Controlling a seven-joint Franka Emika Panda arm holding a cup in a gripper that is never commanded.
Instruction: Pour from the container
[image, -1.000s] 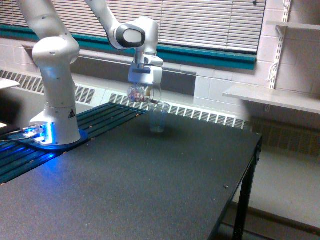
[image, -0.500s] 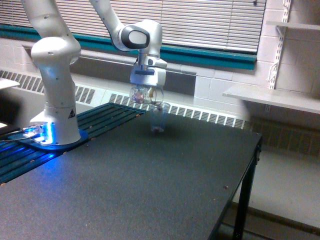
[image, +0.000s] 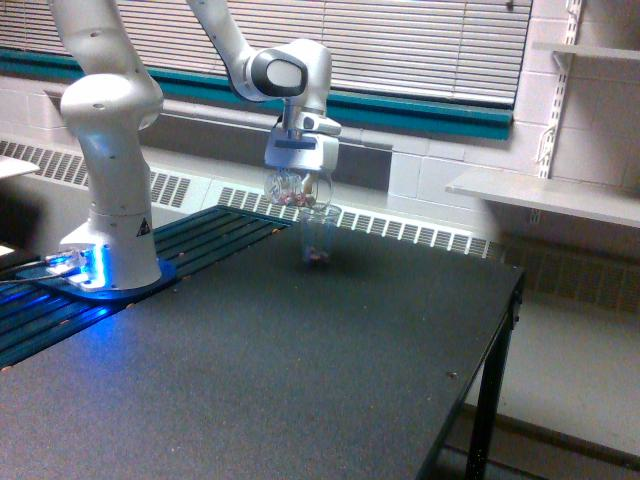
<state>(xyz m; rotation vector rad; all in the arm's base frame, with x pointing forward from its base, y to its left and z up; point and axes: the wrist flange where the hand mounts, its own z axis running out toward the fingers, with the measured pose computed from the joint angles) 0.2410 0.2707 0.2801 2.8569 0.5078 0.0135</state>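
1. The gripper (image: 299, 172) hung from the white arm above the far part of the dark table (image: 300, 380), its fingers clenched on the container (image: 290, 187), a squat clear cup held up in the air just under the hand.
2. The container sat tipped, with its mouth turned towards a taller clear cup (image: 318, 238) that stood upright on the table directly below and slightly to the exterior view's right of it. The lower edge of the container seemed to be right at the rim of the taller cup; whether the two touched could not be told.
3. Small pinkish and darker pieces showed inside the container, so part of its load remained there.
4. A little heap of similar coloured bits lay at the bottom of the taller cup, which suggested that pouring was under way and some of the contents had gone across.
5. Judged from this, the task was in its middle: the container was lifted, brought over the receiver and tilted, and a first share was delivered.
6. What was left, as it looked, was a steeper tilt to empty the remainder, then a return to upright.
7. No pieces could be made out lying on the table around the taller cup, though the picture was too coarse to be sure.
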